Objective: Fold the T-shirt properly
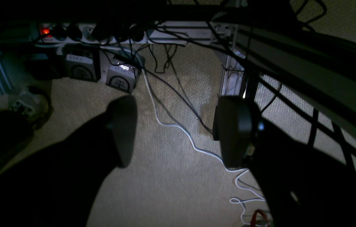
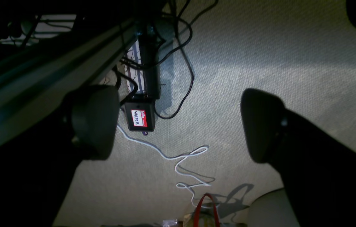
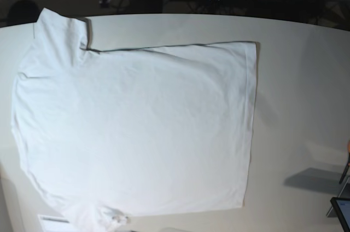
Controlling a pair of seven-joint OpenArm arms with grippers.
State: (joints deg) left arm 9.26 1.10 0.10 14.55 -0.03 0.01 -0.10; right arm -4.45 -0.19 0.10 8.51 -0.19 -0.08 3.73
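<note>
The white T-shirt (image 3: 136, 128) lies spread flat on the off-white tabletop (image 3: 295, 79) in the base view, its hem to the right and its sleeves at the far left and bottom left. Both grippers show in the base view. In the left wrist view my left gripper (image 1: 178, 130) is open and empty, hanging over carpet beside the table. In the right wrist view my right gripper (image 2: 178, 124) is open and empty, also over carpet. The shirt does not show in either wrist view.
Below the left gripper are a power strip (image 1: 127, 33), power adapters (image 1: 122, 78) and loose cables (image 1: 196, 148). Below the right gripper are a labelled black box (image 2: 140, 118), a white cable (image 2: 178, 157) and a red-handled bag (image 2: 206, 208). A dark object (image 3: 342, 210) stands at the table's right edge.
</note>
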